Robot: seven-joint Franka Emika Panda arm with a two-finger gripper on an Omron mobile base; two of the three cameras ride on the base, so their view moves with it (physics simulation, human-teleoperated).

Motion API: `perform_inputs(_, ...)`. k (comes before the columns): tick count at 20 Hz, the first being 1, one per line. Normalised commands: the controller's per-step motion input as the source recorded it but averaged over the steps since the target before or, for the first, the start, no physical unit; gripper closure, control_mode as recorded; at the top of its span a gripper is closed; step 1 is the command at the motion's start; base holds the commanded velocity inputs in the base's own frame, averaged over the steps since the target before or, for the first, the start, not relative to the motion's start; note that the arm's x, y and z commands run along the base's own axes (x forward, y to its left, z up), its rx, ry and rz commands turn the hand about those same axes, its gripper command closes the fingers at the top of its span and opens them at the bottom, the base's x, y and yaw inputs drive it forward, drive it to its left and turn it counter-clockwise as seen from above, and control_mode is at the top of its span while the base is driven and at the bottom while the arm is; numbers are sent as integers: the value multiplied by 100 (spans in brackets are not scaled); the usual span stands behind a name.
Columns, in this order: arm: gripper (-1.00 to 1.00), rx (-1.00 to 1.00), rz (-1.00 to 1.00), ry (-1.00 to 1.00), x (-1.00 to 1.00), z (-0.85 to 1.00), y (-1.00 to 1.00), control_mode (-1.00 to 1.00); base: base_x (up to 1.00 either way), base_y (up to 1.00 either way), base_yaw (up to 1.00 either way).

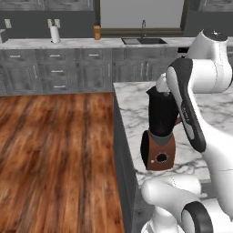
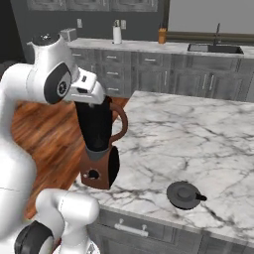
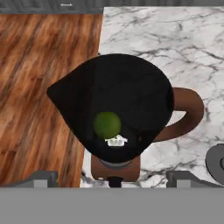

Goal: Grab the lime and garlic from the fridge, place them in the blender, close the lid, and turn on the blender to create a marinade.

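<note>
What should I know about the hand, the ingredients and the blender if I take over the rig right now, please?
Hand: open, empty, directly above the blender jar.
Lime: inside the jar, beside the blades.
Garlic: cannot tell where it is.
Lid: lying on the marble counter, apart from the blender, on its handle side.
Done: lime is in.
Left: the garlic, if it is not in yet, then fit the lid and turn the dial.

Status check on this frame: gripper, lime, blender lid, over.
Gripper open, above the blender mouth. Lime inside the jar. Lid off, lying on the marble counter beside the blender. Nothing blocking.
</note>
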Motion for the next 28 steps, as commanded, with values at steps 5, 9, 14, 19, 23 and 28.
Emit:
perform_inputs(5, -100, 0, 0, -23, -100, -35, 0, -100, 0, 0, 0)
perform_inputs(9, -100, 0, 0, -6, -100, -52, 6, -100, 0, 0, 0)
perform_inputs(14, -100, 0, 0, 0, -22, -9, 4, -100, 0, 0, 0)
perform_inputs(19, -100, 3, -10, -6, -46, 1, -15, -100, 0, 0, 0)
perform_inputs(23, -100, 1, -8, -4, -24, 4, -8, 100, -74, -37, -32)
perform_inputs(28, -100, 0, 0, 0, 0, 0, 0, 100, -67, -52, -63)
